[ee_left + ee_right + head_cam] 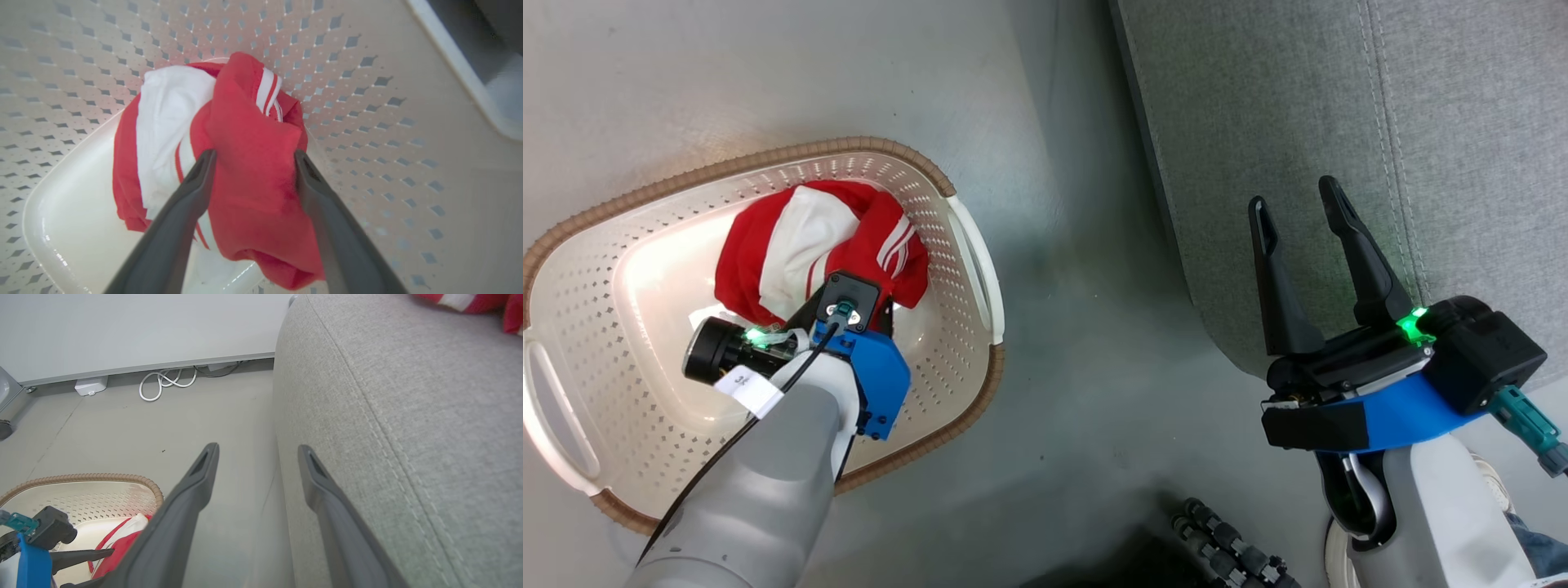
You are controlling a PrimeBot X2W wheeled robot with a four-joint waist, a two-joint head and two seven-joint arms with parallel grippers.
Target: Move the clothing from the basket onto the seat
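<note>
Left pincer is down inside the basket, jaws apart, straddling a bunched red fold of the garment. Both fingers sit against the fabric. The gap looks the same as on my idle pincer, so I read it as spread around the fold, not clamped.

The garment is a crumpled heap on the basket bottom, directly ahead of the left wrist and toward the far perforated wall. It's red jersey with one broad white panel, plus thin white stripes on a red band at the top of the heap. I can't make out any lettering from here.

Right pincer has its jaws apart with nothing between them. It hovers over the rounded edge of the sofa, well apart from the basket.

The basket sits on the grey floor near the sofa. A second red-and-white piece lies on the sofa, mostly cut off at the corner of the right wrist view.
</note>
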